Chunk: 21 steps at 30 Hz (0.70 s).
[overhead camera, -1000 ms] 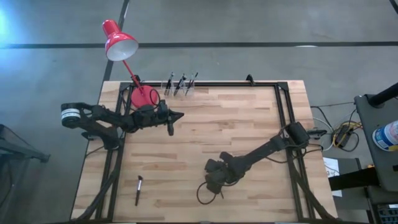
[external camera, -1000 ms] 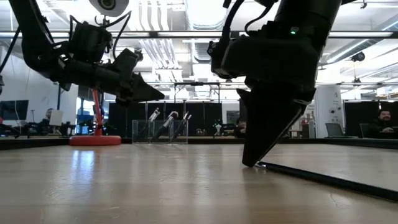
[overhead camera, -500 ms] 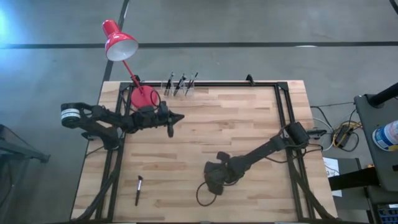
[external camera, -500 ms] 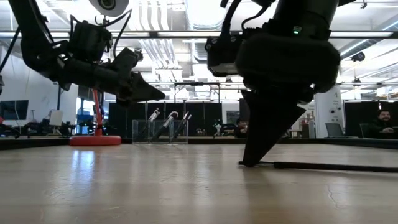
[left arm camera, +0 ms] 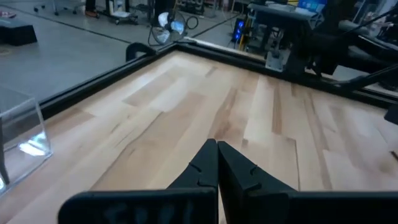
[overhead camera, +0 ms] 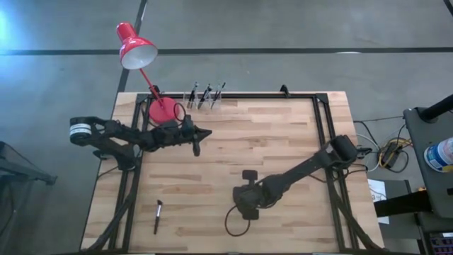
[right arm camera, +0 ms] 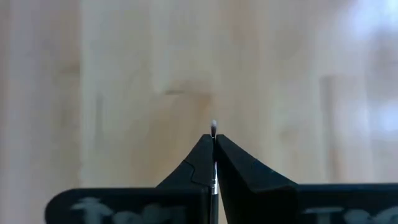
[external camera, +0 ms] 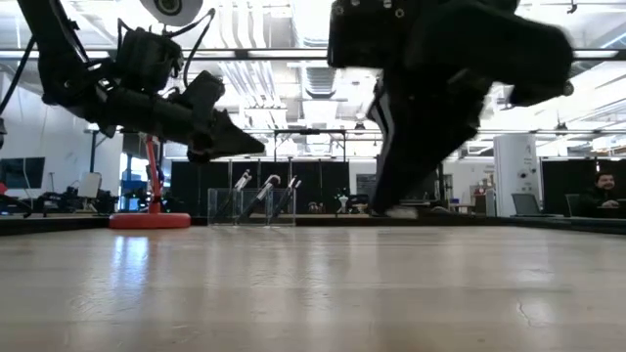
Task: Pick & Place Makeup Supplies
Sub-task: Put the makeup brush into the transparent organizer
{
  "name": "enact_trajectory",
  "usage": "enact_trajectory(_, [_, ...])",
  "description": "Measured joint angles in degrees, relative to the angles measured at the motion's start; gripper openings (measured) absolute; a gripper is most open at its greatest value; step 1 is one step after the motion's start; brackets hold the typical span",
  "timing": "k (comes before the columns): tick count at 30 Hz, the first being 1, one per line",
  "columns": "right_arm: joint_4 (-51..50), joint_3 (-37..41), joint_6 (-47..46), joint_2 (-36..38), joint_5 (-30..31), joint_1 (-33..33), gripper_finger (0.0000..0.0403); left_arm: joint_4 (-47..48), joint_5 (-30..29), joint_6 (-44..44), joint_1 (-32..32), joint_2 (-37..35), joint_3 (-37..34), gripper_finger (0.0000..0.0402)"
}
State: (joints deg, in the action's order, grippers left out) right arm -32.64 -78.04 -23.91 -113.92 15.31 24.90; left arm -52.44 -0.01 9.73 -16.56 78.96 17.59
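Brush (right arm camera: pixel 214 134) clamped in right tool (right arm camera: pixel 214 140) above near-centre worktop (overhead camera: pixel 269 142), shaft along the fingers, tip forward. Holder (overhead camera: pixel 204 98) far-left. Left tool (overhead camera: pixel 196 134) nearer it, clenched empty.

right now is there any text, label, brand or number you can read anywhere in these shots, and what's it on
None can be read in any view.
The container on the side stand at the high view's right edge has a blue and white label, too small and blurred to read.
The screens beyond the table in the left wrist view glow blue, too blurred to read.
The right gripper, shut on a thin makeup brush, shows no marking.
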Motion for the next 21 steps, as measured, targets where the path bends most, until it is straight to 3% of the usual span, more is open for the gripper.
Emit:
enact_trajectory(4, [1.5,1.8,4.4,3.1,3.9,-0.3,0.0009,0.1,-0.1,-0.7,1.4,0.1,1.1,0.0022])
enact_trajectory(9, [11.4,8.9,9.8,9.5,6.0,-2.2,0.0008,0.7,-0.1,-1.7,4.0,0.1,2.5,0.0086])
enact_trajectory(14, [29.8,19.5,16.9,16.7,5.9,-5.6,0.0008,-7.7,0.4,-5.1,7.7,0.6,2.8,0.013])
enact_trajectory(21, [58.0,31.6,28.8,25.7,5.7,-10.1,0.0008,-12.5,0.9,-5.5,9.0,4.0,4.3,0.0139])
